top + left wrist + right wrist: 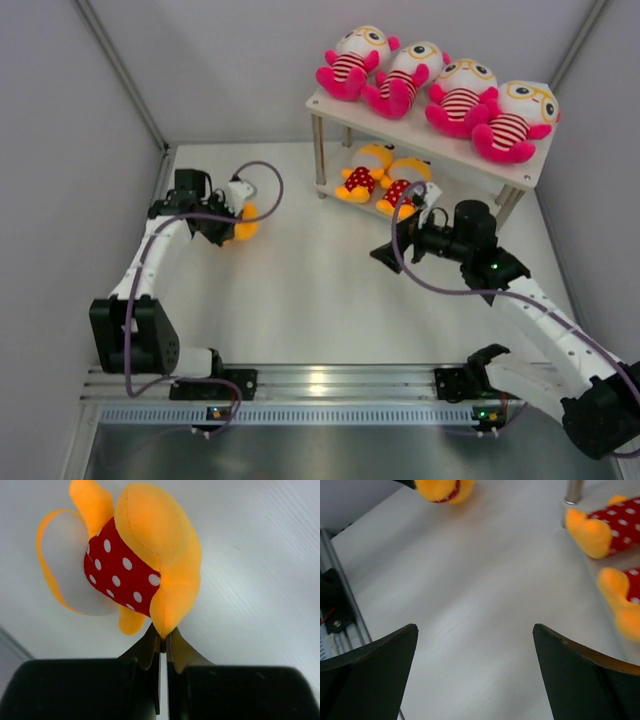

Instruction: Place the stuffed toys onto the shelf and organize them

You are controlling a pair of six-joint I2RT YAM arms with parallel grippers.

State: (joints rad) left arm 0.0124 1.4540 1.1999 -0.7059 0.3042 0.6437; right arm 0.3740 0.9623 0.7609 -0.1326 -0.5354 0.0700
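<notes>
Several pink dolls [440,90] with striped bodies sit in a row on the shelf's top board [420,135]. Two orange dolls [385,180] with red dotted bodies lie on the lower tier; their feet show in the right wrist view [592,532]. My left gripper [232,222] is shut on a third orange doll [145,555], pinching the tip of one limb above the table at the left; it also shows in the top view [245,222] and the right wrist view [442,490]. My right gripper [385,255] is open and empty, just in front of the shelf.
White enclosure walls [70,150] stand close on the left, back and right. A shelf leg [574,492] stands near my right gripper. The arms' metal base rail [320,385] runs along the near edge.
</notes>
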